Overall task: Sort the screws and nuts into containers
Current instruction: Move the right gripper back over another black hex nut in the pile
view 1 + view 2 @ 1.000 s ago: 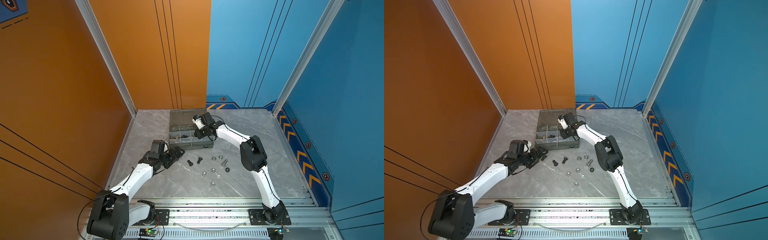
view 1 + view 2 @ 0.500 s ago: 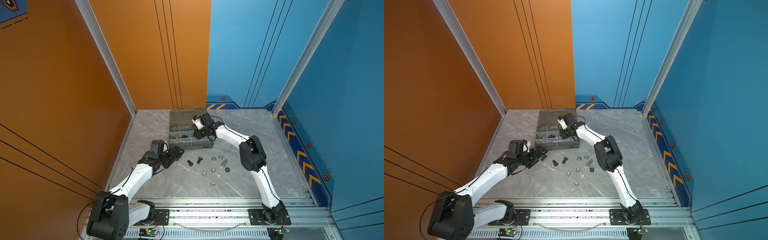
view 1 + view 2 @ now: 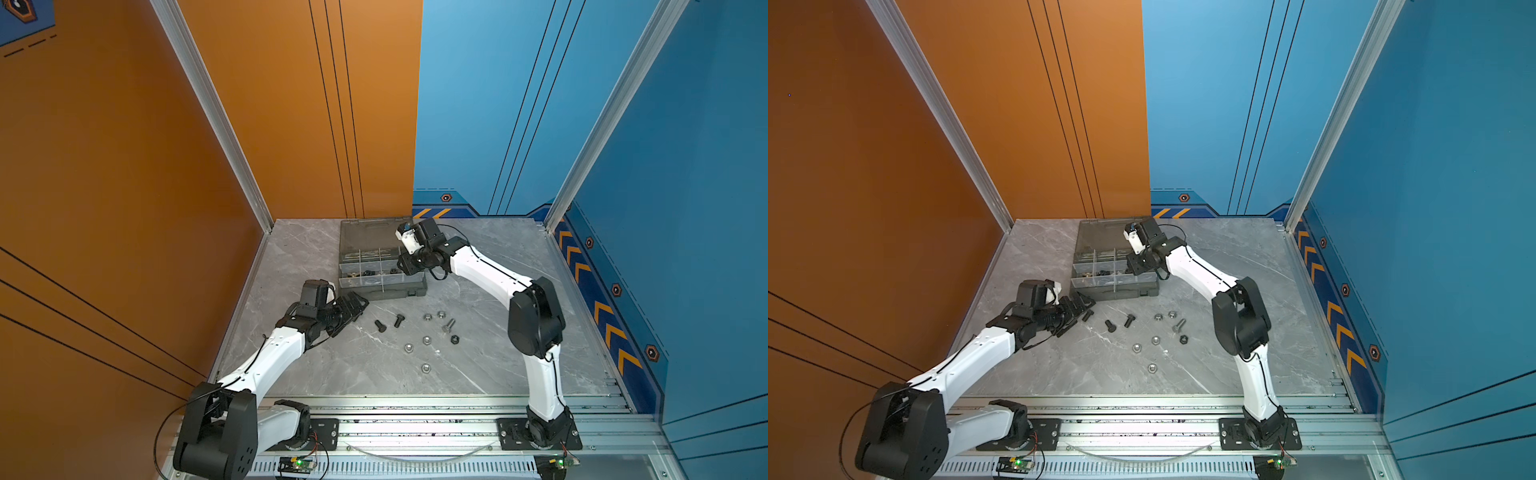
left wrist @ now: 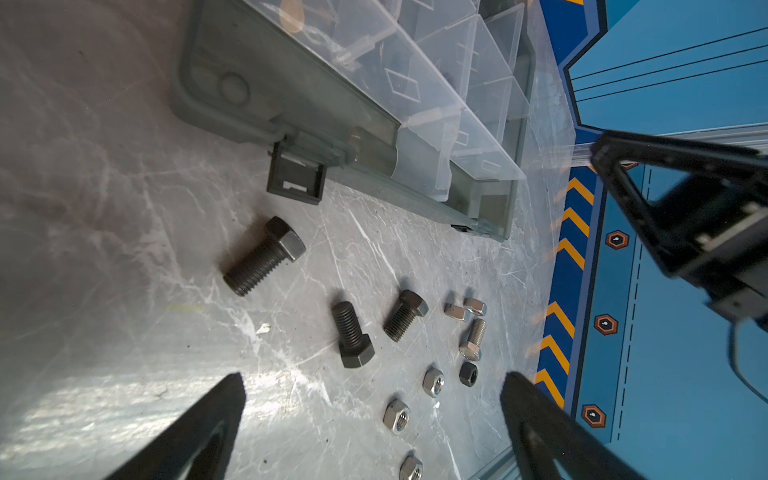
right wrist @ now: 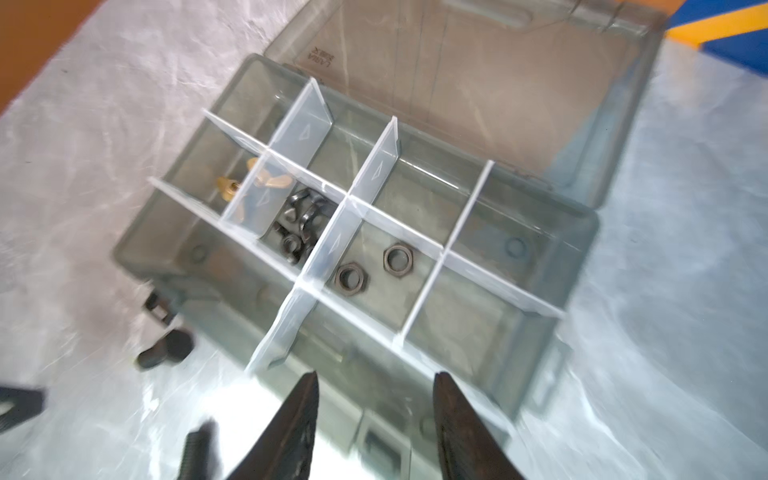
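Two fingers (image 4: 208,428) of the left gripper (image 3: 353,308) stand spread wide and empty, low over the table (image 3: 365,374), just left of three black screws (image 4: 264,262); right of those lie a silver screw (image 3: 449,325) and scattered nuts (image 3: 426,340). Behind them the organiser case (image 3: 382,293) lies with its lid (image 5: 498,83) back, wing nuts (image 5: 303,212) and two black hex nuts (image 5: 352,279) in separate middle compartments (image 5: 390,291); the right gripper (image 5: 376,386) hangs over its right end, jaws parted, holding nothing.
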